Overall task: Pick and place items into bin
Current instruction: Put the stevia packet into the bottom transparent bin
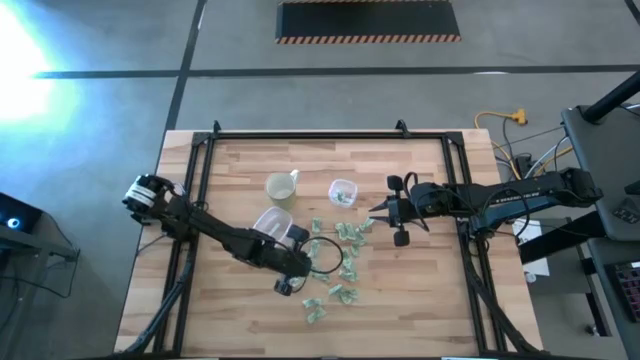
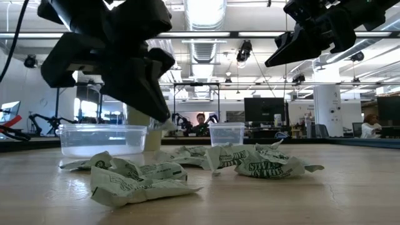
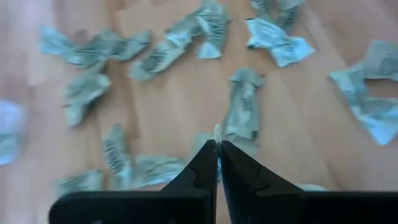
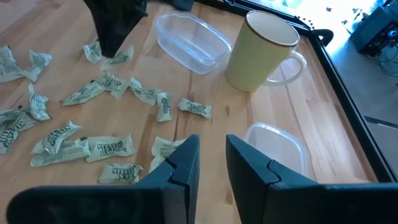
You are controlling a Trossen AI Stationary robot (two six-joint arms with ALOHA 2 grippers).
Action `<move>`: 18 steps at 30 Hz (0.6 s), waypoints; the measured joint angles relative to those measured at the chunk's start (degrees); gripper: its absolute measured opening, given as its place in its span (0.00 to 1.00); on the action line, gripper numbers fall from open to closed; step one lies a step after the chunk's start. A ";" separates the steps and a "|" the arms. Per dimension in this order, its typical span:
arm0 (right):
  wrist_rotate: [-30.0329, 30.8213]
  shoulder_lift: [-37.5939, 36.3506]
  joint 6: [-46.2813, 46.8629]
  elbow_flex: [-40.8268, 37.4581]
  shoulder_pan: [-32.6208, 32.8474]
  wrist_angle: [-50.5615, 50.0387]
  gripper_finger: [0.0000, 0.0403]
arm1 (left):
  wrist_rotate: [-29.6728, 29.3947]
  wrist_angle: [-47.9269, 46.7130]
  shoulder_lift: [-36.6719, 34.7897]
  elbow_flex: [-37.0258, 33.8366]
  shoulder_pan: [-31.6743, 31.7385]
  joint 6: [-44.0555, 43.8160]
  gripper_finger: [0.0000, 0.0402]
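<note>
Some twenty wrappers (image 1: 338, 268) lie scattered just beside the cup (image 1: 281, 187), and two clear bins (image 1: 343, 191) near it hold little or nothing, so picking looks barely begun. The left gripper (image 3: 219, 163) hangs over the pile, fingers pressed together, perhaps nipping a wrapper edge; I judge its next move a carry to the bin (image 4: 189, 41). The right gripper (image 4: 209, 155) waits nearly shut, beyond the cup.

crinkled pale-green and white wrapped items (image 1: 340, 268), scattered flat on the wood
</note>
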 joint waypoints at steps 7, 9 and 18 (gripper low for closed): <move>0.04 0.00 -0.02 -0.42 -0.02 -0.02 0.17 | -10.06 -6.13 -4.36 -0.12 -2.97 -3.96 0.00; 0.03 0.00 0.00 -0.42 -0.02 0.01 0.17 | -12.42 -8.07 -5.54 -0.28 -3.88 -6.17 0.00; 0.04 0.00 0.20 -0.51 0.00 0.09 0.17 | -20.42 -25.66 -7.77 -0.95 -5.26 -22.32 0.00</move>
